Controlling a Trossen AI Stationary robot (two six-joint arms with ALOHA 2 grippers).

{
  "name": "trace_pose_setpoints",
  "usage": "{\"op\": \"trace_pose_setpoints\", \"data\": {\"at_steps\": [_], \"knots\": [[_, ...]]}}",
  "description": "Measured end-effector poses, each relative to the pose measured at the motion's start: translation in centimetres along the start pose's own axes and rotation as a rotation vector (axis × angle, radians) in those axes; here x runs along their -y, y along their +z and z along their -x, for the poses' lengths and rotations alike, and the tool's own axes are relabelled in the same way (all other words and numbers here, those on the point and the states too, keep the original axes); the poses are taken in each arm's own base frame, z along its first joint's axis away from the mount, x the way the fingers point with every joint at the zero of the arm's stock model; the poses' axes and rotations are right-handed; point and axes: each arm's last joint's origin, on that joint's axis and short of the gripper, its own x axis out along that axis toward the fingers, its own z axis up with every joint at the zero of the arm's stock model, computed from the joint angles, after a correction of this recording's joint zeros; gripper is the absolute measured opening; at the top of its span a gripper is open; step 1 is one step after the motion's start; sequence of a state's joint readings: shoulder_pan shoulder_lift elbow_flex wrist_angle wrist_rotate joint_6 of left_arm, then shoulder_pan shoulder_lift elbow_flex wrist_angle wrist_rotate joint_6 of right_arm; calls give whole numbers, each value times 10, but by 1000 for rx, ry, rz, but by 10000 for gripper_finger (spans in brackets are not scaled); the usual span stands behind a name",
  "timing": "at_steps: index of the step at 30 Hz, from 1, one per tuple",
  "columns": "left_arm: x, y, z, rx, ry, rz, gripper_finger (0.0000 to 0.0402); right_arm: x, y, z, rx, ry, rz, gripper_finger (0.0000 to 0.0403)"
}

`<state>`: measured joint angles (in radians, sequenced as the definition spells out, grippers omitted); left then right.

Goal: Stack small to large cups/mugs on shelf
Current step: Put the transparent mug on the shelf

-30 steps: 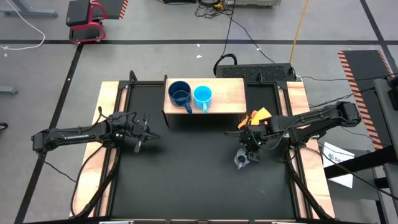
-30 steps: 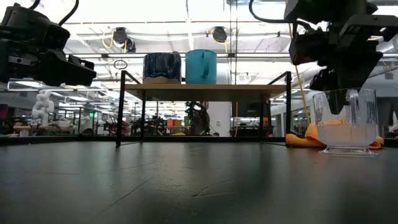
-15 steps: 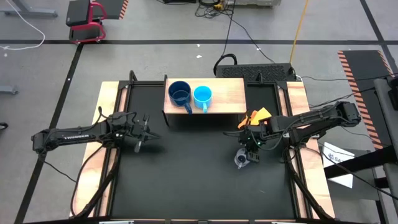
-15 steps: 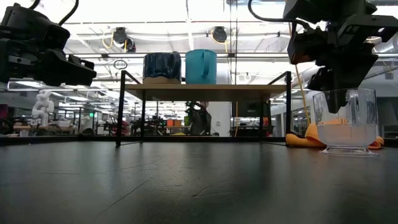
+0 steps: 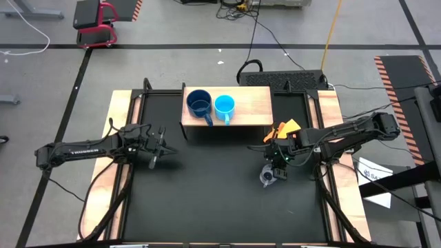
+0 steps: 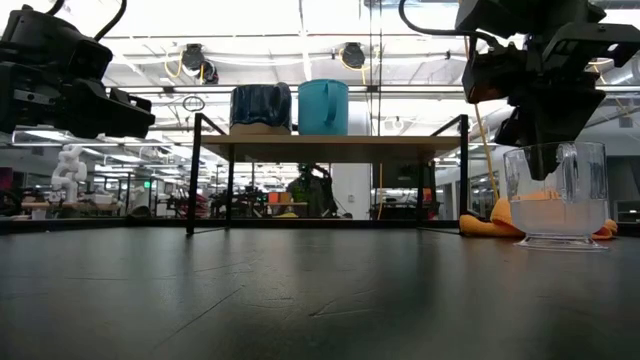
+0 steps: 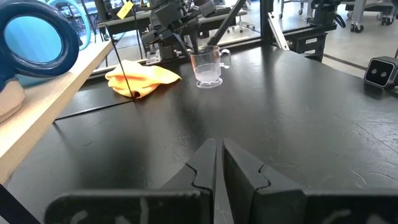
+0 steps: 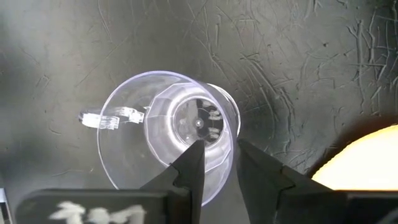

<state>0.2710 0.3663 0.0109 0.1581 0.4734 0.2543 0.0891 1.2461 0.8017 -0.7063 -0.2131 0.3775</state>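
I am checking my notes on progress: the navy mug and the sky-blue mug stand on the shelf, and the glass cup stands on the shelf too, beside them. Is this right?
Not quite. The glass cup is not on the shelf; it stands on the black table, under the right gripper, as the high view shows. The navy mug and the sky-blue mug do stand on the shelf.
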Motion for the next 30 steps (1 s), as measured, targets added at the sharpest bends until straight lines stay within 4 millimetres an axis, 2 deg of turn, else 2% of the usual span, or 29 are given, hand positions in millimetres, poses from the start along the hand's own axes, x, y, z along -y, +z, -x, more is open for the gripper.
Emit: {"op": "trace_pose_setpoints", "data": {"at_steps": [21, 30], "knots": [[0, 0, 0, 0, 0, 0, 31, -1, 3, 0, 21, 33, 33, 78], [0, 0, 0, -2, -1, 1, 31, -1, 3, 0, 21, 32, 37, 42]]}}
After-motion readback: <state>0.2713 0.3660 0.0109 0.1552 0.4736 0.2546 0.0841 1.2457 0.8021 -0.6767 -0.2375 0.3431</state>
